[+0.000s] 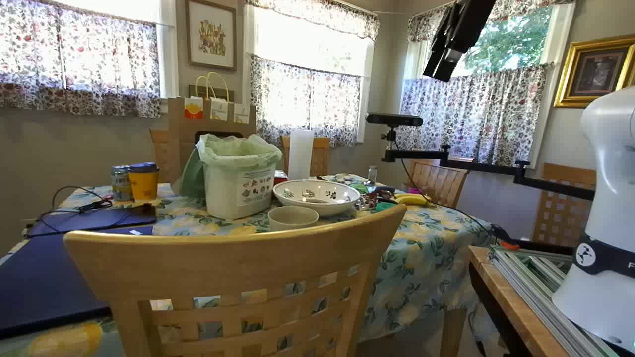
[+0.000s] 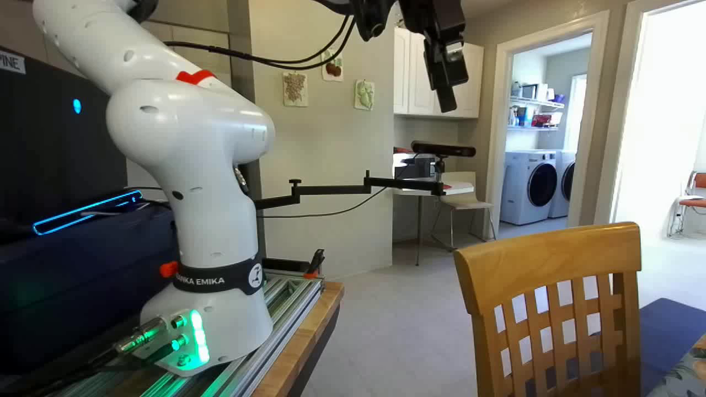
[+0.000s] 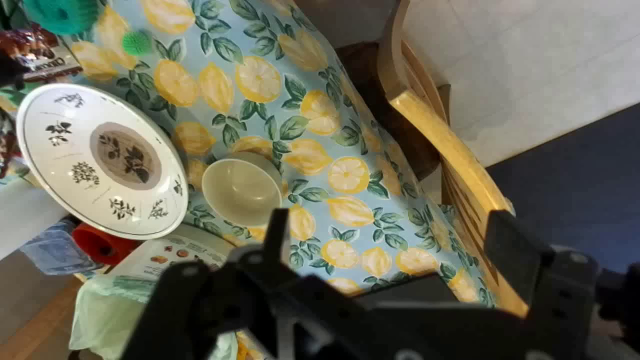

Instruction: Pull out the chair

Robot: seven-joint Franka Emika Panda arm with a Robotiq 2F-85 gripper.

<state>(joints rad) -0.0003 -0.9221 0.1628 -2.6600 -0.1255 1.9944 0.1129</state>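
We see the large light-tan wooden dining chair [image 1: 233, 258], with its broad curved top rail and open latticed back, in both exterior views. It stands upright, its back just beside the edge of the table [image 1: 431, 243], which wears a pale-blue cloth [image 3: 345, 175] printed with yellow lemons.

The black jaws of the white robot arm [image 2: 193, 138] are spread wide apart. In both exterior views we find them in the air, higher than the chair and apart from it. In the wrist view we look past them at the table: one jaw shows against the cloth, by the rim of a small round cream bowl [image 3: 242, 190], and the other covers a stretch of the chair's top rail in our line of sight.

On the table, past the cream bowl from the chair, we make out a wide white bowl [image 3: 102, 160] with dark plant drawings, and just beside that a white bin [image 1: 243, 191] with a pale-green liner [image 1: 238, 151]. A yellow cup [image 1: 144, 183] with a dark lid stands next to a metal can [image 1: 120, 182]; yellow bananas [image 1: 411, 200] lie well apart from them. Across the table we see brown wooden chairs [image 1: 436, 182]. A black bar-shaped camera [image 1: 394, 119] sits on a jointed black bracket [image 1: 481, 167].
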